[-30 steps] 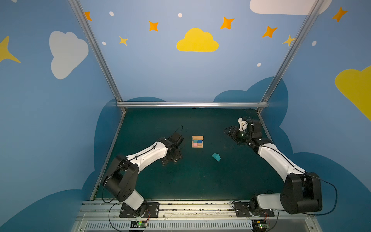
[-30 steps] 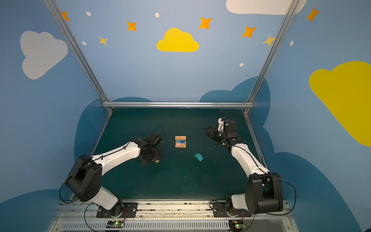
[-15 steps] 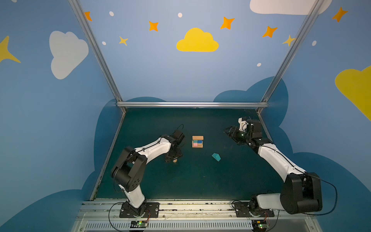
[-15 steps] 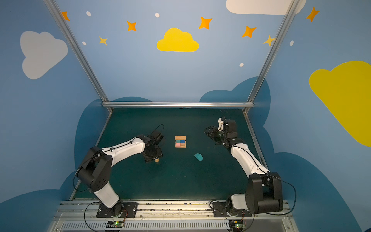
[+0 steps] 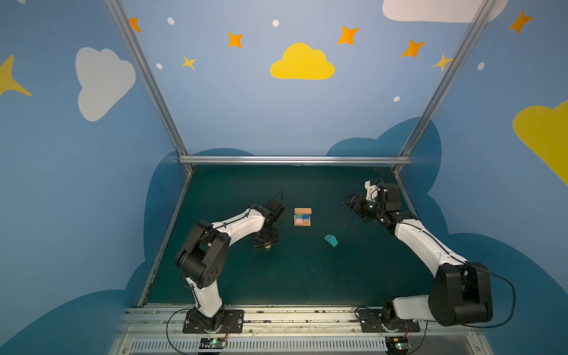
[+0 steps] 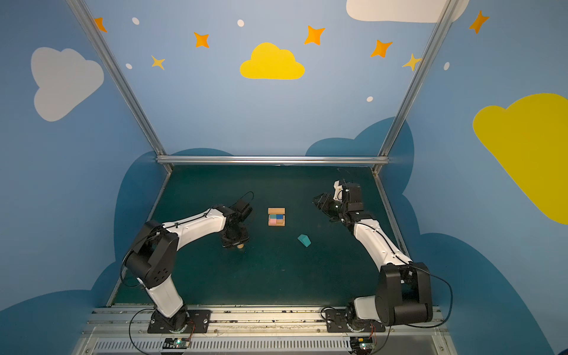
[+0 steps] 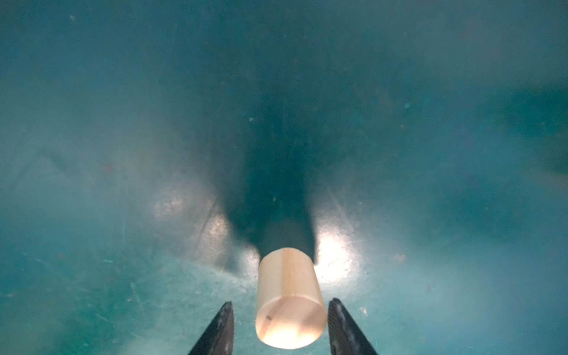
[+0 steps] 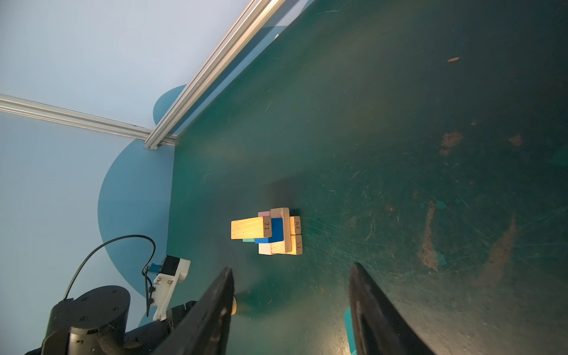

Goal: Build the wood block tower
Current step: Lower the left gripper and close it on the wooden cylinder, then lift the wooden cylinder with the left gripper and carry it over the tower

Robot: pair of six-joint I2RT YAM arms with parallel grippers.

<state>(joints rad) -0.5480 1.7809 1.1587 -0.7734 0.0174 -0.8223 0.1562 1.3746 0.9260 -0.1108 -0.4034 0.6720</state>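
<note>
The wood block tower [image 5: 302,216] [image 6: 276,217] stands mid-table: tan bars with pink, blue and teal blocks between them, also seen in the right wrist view [image 8: 270,233]. A tan wooden cylinder [image 7: 289,301] stands on the green mat, just showing under my left gripper [image 5: 266,242] [image 6: 238,242]. The left gripper [image 7: 281,302] is open, its jaws flanking the cylinder with a thin gap on each side. A teal house-shaped piece [image 5: 331,240] [image 6: 304,240] lies alone to the right of the tower. My right gripper [image 5: 349,201] [image 8: 292,268] hovers open and empty at the far right.
Metal frame rails [image 5: 293,159] and blue walls bound the green mat [image 5: 307,276] at the back and sides. The arm bases sit on a rail at the front edge [image 5: 292,316].
The left arm's elbow has folded in while its gripper settled lower over the cylinder. Its jaws have narrowed around the cylinder. The right arm has not moved.
</note>
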